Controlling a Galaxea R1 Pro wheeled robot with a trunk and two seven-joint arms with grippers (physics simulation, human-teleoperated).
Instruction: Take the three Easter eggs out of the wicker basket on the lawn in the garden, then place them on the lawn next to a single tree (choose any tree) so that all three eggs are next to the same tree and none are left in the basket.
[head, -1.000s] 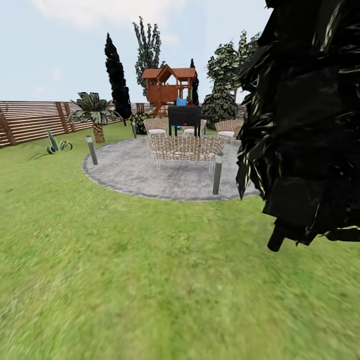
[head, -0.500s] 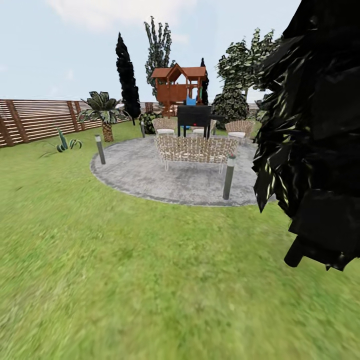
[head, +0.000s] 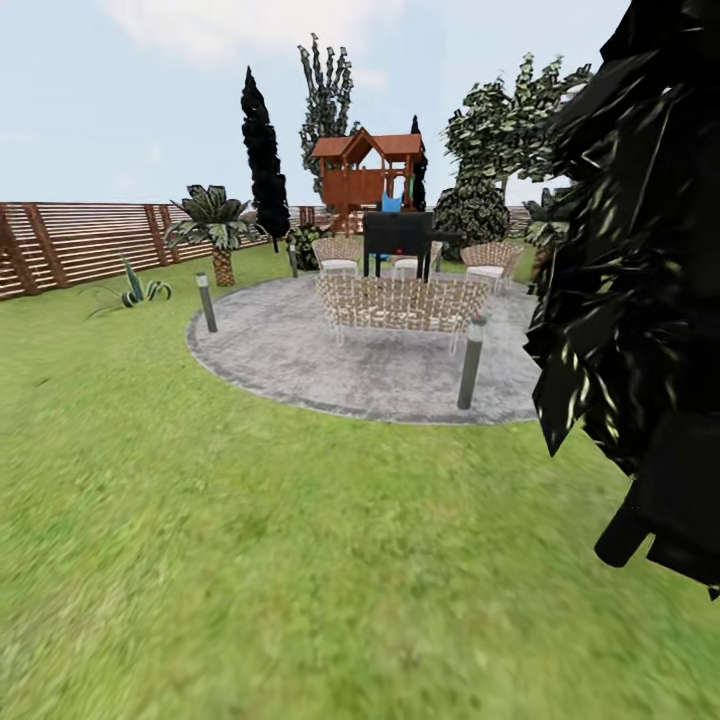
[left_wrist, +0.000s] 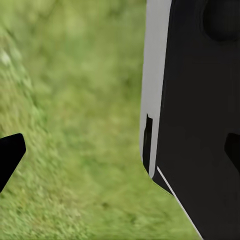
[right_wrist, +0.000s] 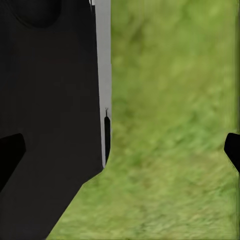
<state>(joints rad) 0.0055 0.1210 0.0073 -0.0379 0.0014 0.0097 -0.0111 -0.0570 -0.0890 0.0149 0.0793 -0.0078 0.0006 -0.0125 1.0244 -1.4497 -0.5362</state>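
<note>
The lawn (head: 250, 540) spreads wide in front of me in the head view. The Easter eggs and the wicker basket are out of view. A leafy green tree (head: 505, 120) stands far back behind the patio, and another tall one (head: 325, 90) rises behind the playhouse. In the left wrist view my left gripper (left_wrist: 120, 152) is open over blurred grass, one black fingertip (left_wrist: 10, 155) at the picture's edge. My right gripper (right_wrist: 120, 150) is open too, with only grass between its fingertips (right_wrist: 232, 150).
An all-black tree (head: 640, 260) looms close on the right. A round grey paved patio (head: 300, 350) holds wicker chairs (head: 400, 300), a black grill (head: 398, 235) and short post lamps (head: 470, 362). A slat fence (head: 70, 245), a short palm (head: 215, 225) and a wooden playhouse (head: 365, 175) stand behind.
The whole head picture has slid to the right and slightly down, so the camera has moved. The black tree now covers less of the view.
</note>
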